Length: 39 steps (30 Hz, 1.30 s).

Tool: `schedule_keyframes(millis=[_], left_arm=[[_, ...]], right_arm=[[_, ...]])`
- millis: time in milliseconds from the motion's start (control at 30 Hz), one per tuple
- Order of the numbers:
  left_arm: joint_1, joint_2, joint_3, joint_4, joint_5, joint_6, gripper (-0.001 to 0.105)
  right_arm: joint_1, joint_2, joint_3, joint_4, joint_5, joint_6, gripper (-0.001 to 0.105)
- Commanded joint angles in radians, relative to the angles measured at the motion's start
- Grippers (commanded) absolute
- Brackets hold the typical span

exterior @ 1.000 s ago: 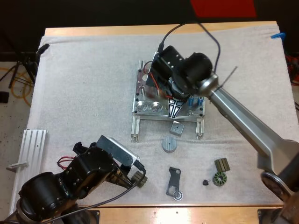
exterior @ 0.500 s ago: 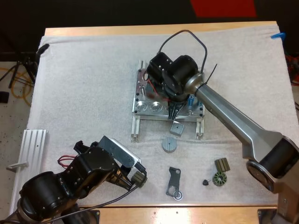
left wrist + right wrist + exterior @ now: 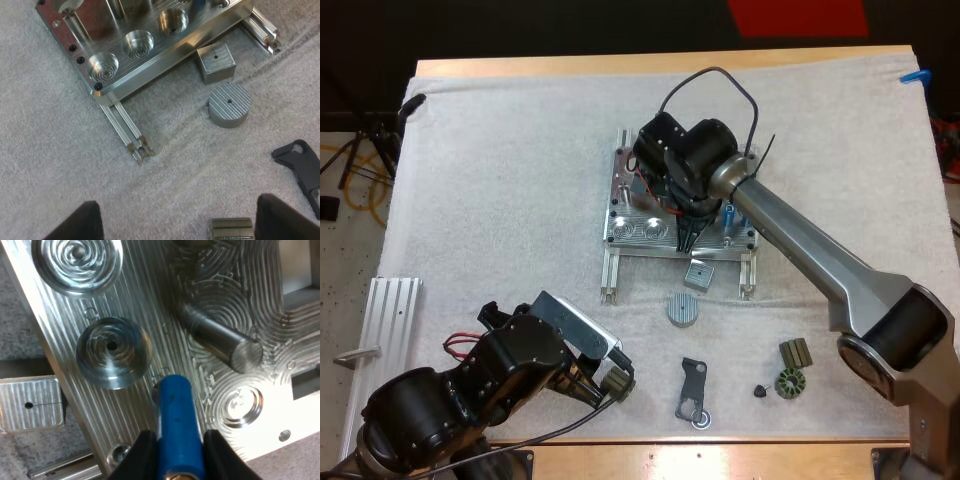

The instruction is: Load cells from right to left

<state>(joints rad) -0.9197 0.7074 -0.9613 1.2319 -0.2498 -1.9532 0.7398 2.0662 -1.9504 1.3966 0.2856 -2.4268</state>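
Note:
The metal fixture (image 3: 638,228) sits mid-mat with a row of round sockets along its front. My right gripper (image 3: 687,238) hovers over that front row, shut on a blue cylinder (image 3: 176,410). The cylinder's free end hangs just above the plate, between an empty socket (image 3: 112,352) and a steel pin (image 3: 220,342). Other blue cylinders (image 3: 730,215) stand at the fixture's right end. My left gripper (image 3: 617,382) hangs high near the table's front edge, its fingers (image 3: 85,222) wide apart, with a small ribbed part (image 3: 231,227) lying between them.
In front of the fixture lie a square metal block (image 3: 699,273) and a round ribbed disc (image 3: 683,309). Nearer the table's front edge are a black bracket (image 3: 692,390), a small stator (image 3: 788,384) and an olive block (image 3: 796,352). An aluminium rail (image 3: 390,320) lies at the left.
My right gripper has come down over the fixture's front with the blue cylinder, mostly in the first half second. The left arm has stayed put.

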Motion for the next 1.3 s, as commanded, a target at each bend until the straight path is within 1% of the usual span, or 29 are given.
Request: schedule_keyframes(millis=[0, 767, 900, 1000, 1200, 1267], left_arm=[[-0.002, 0.0, -0.004, 0.006, -0.025, 0.0, 0.063], [-0.002, 0.0, -0.004, 0.006, -0.025, 0.0, 0.063], [-0.002, 0.0, -0.004, 0.006, -0.025, 0.0, 0.063], [-0.002, 0.0, -0.004, 0.006, -0.025, 0.0, 0.063], [-0.002, 0.0, -0.004, 0.004, -0.025, 0.0, 0.063], [-0.002, 0.0, -0.004, 0.004, -0.025, 0.0, 0.063]], right_arm=[[-0.003, -0.005, -0.006, 0.001, -0.002, -0.009, 0.011], [-0.009, 0.016, 0.005, 0.025, 0.011, -0.009, 0.011], [-0.029, 0.016, 0.005, 0.025, 0.011, 0.014, 0.011], [-0.033, 0.016, 0.005, 0.025, -0.006, 0.029, 0.011], [-0.033, 0.016, 0.005, 0.015, -0.023, 0.029, 0.011], [-0.033, 0.016, 0.005, 0.017, -0.053, 0.038, 0.011]])
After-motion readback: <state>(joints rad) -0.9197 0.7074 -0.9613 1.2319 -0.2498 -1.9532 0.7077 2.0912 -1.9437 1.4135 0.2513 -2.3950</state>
